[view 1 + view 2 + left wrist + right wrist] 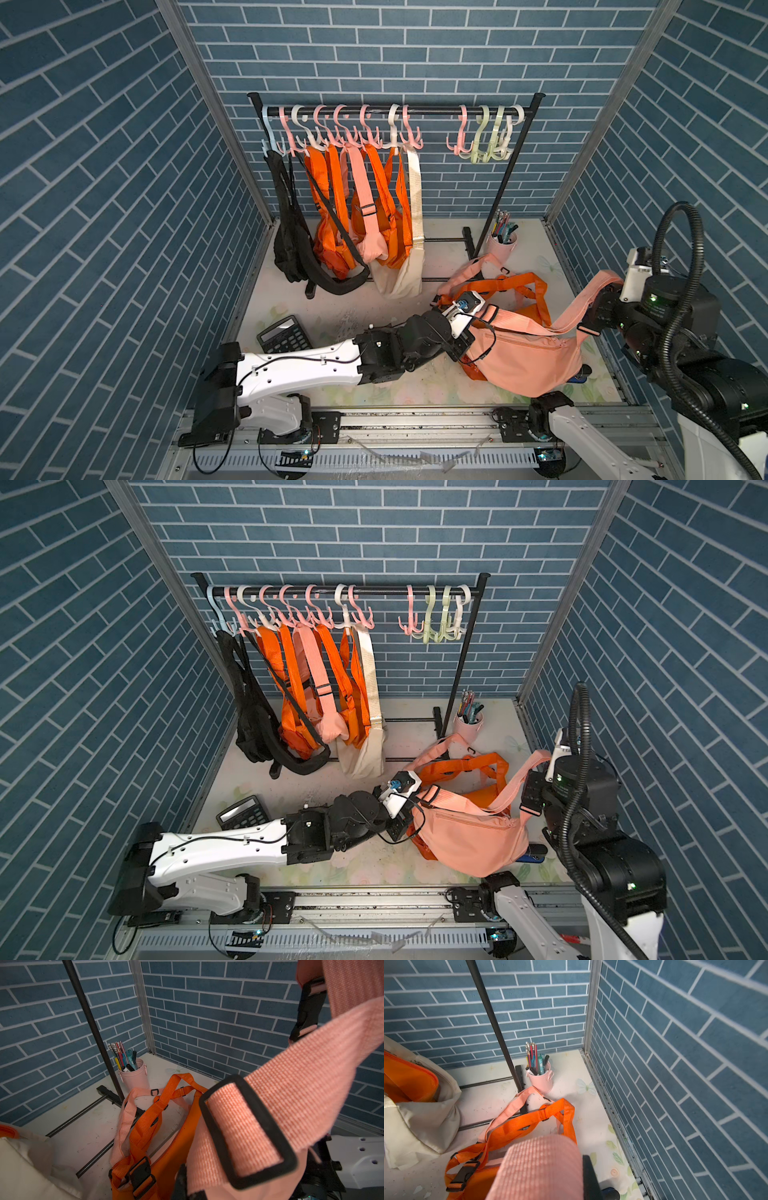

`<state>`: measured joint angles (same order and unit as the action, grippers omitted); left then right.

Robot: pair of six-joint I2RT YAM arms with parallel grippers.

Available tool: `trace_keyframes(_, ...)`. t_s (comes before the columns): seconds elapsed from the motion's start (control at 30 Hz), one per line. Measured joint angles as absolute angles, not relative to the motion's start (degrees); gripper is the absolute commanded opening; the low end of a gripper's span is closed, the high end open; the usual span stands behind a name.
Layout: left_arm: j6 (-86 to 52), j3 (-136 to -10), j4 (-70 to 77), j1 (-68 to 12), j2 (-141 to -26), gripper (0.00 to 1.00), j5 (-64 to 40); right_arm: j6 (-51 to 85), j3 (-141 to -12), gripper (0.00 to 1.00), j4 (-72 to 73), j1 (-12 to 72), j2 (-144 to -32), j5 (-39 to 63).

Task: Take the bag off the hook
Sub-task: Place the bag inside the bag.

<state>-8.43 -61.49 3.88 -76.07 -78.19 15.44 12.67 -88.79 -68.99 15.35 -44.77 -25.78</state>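
**A:** How's the light?

**B:** Bright and even in both top views, coming from overhead. The desk [357, 303] reads pale, and the shadows on it are soft-edged.

**A:** Sharpness?

**B:** The top views are crisp throughout. In the wrist views the strap [291, 1084] sits right against the lens. It is soft in the left one and a plain blur in the right.

**A:** Any distortion?

**B:** The wrist views bow the wall [675, 1064] bricks and the pole [89, 1022] toward the edges. The desk looks washed out near the pen cup [539, 1080].

gap on rail [434, 111] beside hanging bags [328, 241]
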Motion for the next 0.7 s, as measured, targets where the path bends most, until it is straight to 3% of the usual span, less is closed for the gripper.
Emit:
trace_keyframes(0.47,-15.8,-57.8,11.5,-69.4,-84.1,0.00,9.8,13.7,-74.7,0.00,-57.6,14.3,-50.2,-25.2)
trace_keyframes(0.7,-18.2,-56.3,13.7,-65.2,-87.1,0.00,6.2,14.1,-70.3,0.00,-51.2,9.8,-55.3,-19.0)
